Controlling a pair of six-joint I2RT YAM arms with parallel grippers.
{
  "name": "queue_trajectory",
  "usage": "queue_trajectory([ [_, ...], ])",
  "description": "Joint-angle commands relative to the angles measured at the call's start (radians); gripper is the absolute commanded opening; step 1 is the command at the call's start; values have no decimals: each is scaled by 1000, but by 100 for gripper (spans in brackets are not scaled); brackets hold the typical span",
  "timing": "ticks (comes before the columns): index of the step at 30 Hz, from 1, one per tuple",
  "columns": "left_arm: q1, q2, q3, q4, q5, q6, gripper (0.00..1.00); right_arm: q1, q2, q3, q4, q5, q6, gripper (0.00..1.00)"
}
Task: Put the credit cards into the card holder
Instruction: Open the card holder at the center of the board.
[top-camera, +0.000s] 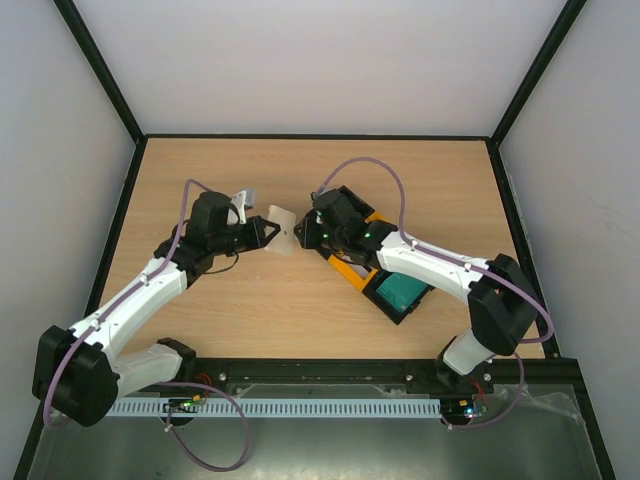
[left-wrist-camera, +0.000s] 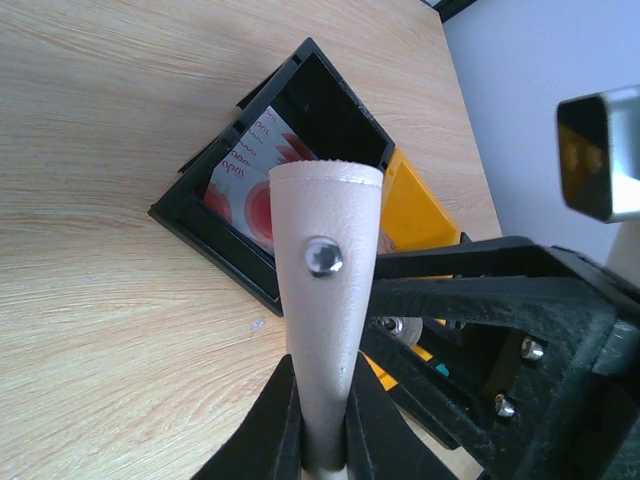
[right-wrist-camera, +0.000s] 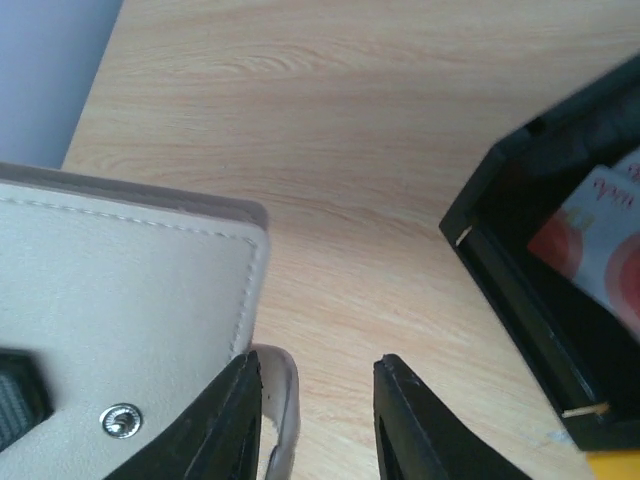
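Clamping of the card holder (top-camera: 283, 228) by the left gripper (top-camera: 268, 233) is seen: jaws pinched tight on one end, holder held off the table (top-camera: 300, 180), snap stud visible. Right gripper (right-wrist-camera: 315, 390) is positioned just beside the holder's edge, jaws partly apart, bare wood seen between them. Red-and-white card (left-wrist-camera: 250, 185) is lying in one compartment of the black-and-yellow tray (top-camera: 352, 272); teal card (top-camera: 398, 290) in another.
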Motion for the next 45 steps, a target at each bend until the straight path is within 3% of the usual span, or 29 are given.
queue_trajectory([
  [1, -1, -19, 15, 18, 16, -12, 3, -4, 5, -18, -3, -25, 20, 28],
  [6, -1, -25, 11, 15, 7, -17, 3, -11, 13, -24, 26, -79, 30, 5],
  [9, -1, -31, 1, 6, -22, -20, 7, -15, 5, -32, 25, -78, 32, 2],
  [15, -1, -23, -76, -43, -131, -74, 54, -17, -5, -48, 12, -98, 9, 2],
  [23, -1, 25, -245, -8, -204, -189, 78, -14, 98, -53, -4, -181, -4, 2],
  [26, -1, 32, -240, -2, -217, -184, 98, -13, 98, -34, -14, -207, -8, 2],
  [27, -1, 30, -239, 8, -209, -179, 100, -13, 96, -29, -14, -221, -8, 2],
  [36, -1, -3, -268, 33, -218, -212, 98, 2, 108, -21, 9, -349, 39, 2],
  [40, -1, -8, -291, 40, -232, -247, 81, 14, 126, -12, 60, -402, 122, 2],
  [45, -4, -45, -307, -17, -323, -282, 52, 18, 150, -45, 158, -415, 287, 2],
])
